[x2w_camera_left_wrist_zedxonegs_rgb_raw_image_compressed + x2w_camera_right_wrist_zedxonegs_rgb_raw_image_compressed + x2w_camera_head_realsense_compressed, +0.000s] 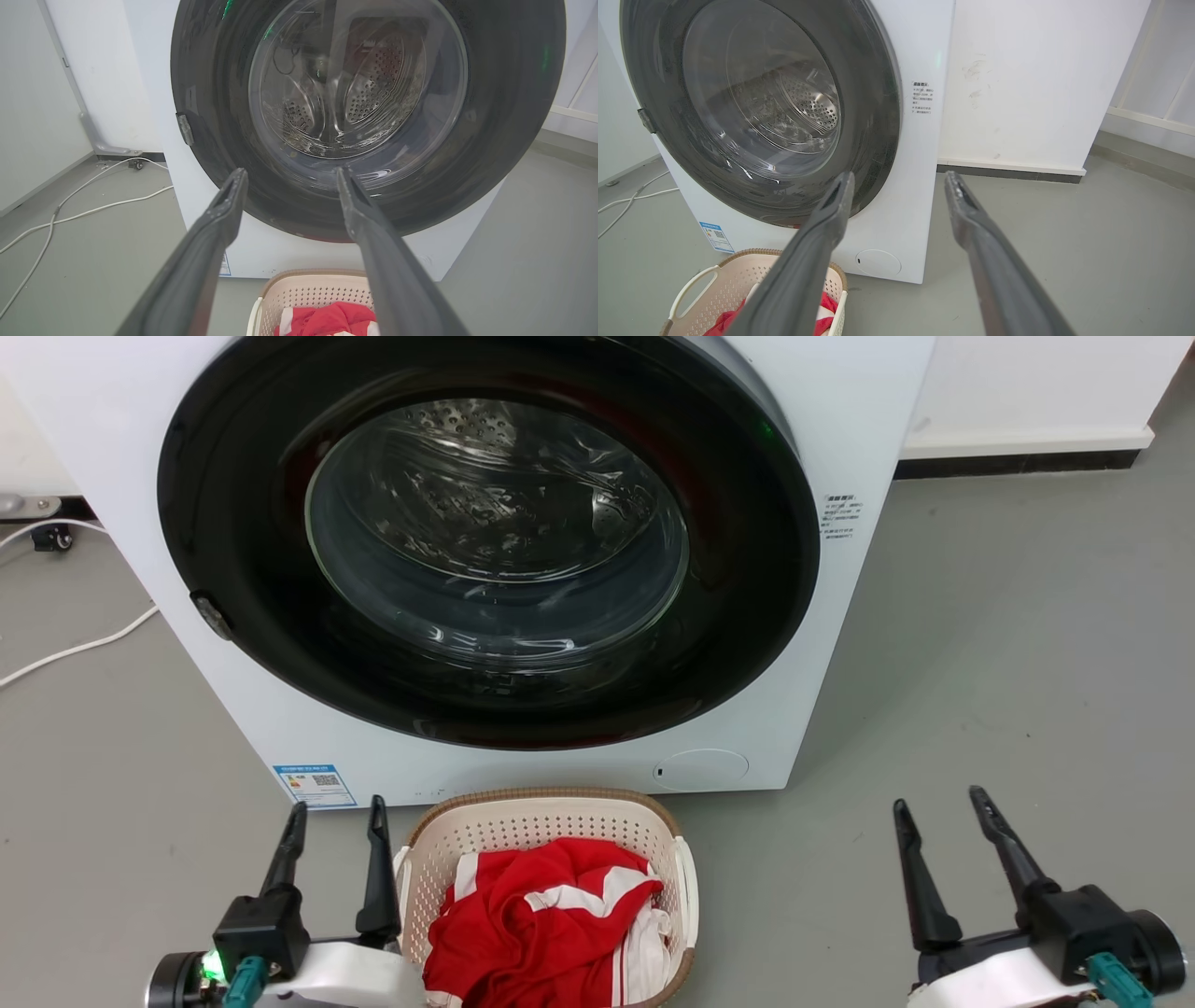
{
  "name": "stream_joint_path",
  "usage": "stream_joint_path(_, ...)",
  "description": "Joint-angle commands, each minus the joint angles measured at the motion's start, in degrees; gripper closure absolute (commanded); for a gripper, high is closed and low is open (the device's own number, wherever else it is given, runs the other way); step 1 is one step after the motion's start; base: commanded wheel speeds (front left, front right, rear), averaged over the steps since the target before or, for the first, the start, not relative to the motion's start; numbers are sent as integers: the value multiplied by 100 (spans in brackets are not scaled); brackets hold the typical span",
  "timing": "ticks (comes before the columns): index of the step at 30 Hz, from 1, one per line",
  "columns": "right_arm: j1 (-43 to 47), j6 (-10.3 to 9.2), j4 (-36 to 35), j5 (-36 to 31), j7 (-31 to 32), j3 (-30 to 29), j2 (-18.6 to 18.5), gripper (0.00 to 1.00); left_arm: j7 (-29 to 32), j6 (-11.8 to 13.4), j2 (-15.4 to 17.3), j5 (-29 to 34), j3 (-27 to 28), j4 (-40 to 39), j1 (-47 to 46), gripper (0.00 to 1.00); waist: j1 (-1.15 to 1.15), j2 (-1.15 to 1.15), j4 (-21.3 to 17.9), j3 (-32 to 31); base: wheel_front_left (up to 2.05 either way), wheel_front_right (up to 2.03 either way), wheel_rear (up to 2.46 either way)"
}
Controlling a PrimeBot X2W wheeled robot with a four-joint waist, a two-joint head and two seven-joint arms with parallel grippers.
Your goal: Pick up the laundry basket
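No writing is large enough to read. The washing machine (560, 767) carries a blue-edged sticker (315, 786) with a QR code low on its front, just beyond the left gripper's (337, 807) fingertips; its print is too small. A block of small dark characters (840, 516) stands near the front's edge, well beyond the right gripper (936, 797), also too small to read.
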Motion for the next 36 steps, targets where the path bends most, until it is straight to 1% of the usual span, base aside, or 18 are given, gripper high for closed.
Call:
stream_joint_path(1,-69,-2,23,-33,-12,42,-13,0,-16,-13,15,48,53,29,-74,0,0,0,1,21,0,0,0)
stream_joint_path(5,-264,-2,140,-142,-11,239,-12,0,-16,-131,17,146,279,247,-260,0,0,0,-3,188,0,0,0)
stream_joint_path(10,-750,-2,589,-233,-11,493,-11,0,-16,-337,112,206,538,747,-675,0,0,0,17,569,0,0,0)
stream_joint_path(14,-1220,-2,1051,-266,-10,670,-11,0,-16,-489,245,187,710,1322,-1096,0,0,0,22,960,0,0,0)
stream_joint_path(19,-1909,-2,1871,-359,-13,1037,-10,0,-15,-624,485,134,923,2041,-1652,0,0,0,-20,1473,0,0,0)
stream_joint_path(27,-2998,-3,3491,-353,-13,1609,-8,0,-16,-788,892,218,808,3025,-2460,0,0,0,-28,2135,0,0,0)
stream_joint_path(32,-3601,-3,4323,-228,-12,1932,-8,0,-15,-852,1101,203,580,3605,-2954,0,0,0,-23,2567,0,0,0)
stream_joint_path(36,-4078,-3,4821,-36,-10,2218,-8,0,-16,-865,1207,165,320,4164,-3454,0,0,0,-7,2933,0,0,0)
